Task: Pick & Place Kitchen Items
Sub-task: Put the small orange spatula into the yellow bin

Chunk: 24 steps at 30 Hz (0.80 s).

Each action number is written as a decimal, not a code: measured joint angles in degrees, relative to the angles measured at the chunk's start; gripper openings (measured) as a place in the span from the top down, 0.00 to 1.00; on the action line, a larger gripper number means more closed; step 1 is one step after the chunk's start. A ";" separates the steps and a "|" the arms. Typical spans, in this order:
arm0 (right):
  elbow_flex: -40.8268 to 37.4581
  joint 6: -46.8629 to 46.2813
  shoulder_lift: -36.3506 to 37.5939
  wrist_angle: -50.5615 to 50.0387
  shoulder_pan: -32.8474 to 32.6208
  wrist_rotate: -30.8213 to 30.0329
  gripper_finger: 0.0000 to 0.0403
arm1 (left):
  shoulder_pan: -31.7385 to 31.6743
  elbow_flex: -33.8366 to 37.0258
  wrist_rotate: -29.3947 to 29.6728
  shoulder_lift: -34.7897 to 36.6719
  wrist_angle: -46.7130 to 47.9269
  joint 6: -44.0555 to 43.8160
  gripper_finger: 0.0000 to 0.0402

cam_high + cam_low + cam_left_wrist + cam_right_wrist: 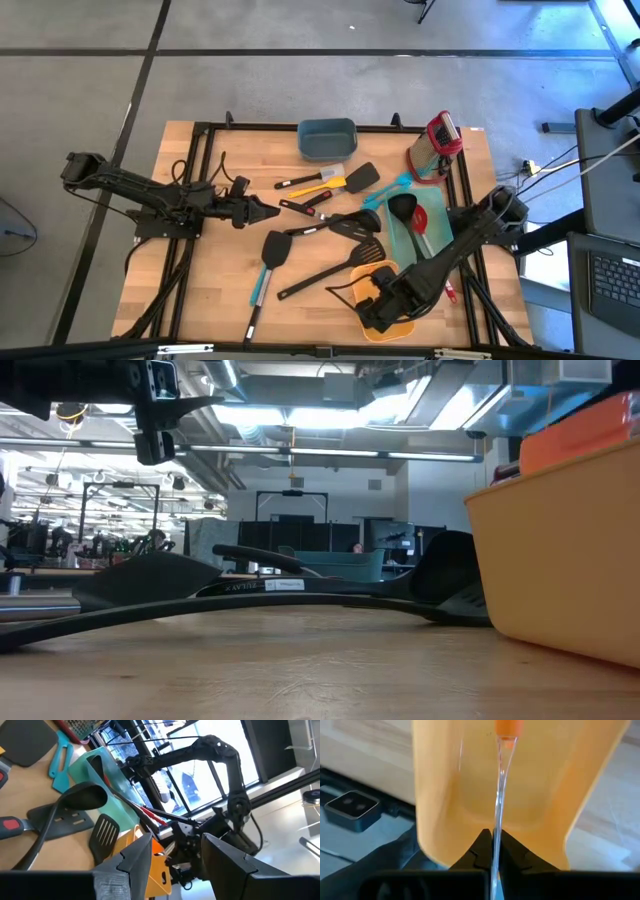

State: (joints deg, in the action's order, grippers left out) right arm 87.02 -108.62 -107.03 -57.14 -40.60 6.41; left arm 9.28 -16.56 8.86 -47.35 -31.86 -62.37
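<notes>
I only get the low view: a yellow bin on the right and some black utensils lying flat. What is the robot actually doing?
Observer: The right gripper is at that bin, jaws shut on an orange-headed spatula.
Operator: And the other arm?
Observer: The left gripper hovers left of the table's middle, jaws open, holding nothing.
Operator: Anything I'm missing farther back?
Observer: A red grater stands near the far right corner.
</notes>
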 joint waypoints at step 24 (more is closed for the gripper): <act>-1.18 -1.08 -7.91 4.60 0.37 1.18 0.97 | 0.00 0.00 0.09 0.00 -0.02 -1.11 0.58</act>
State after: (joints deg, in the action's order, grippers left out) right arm 85.84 -109.70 -114.94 -52.55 -40.23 7.58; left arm 9.28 -16.56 8.95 -47.35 -31.88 -63.48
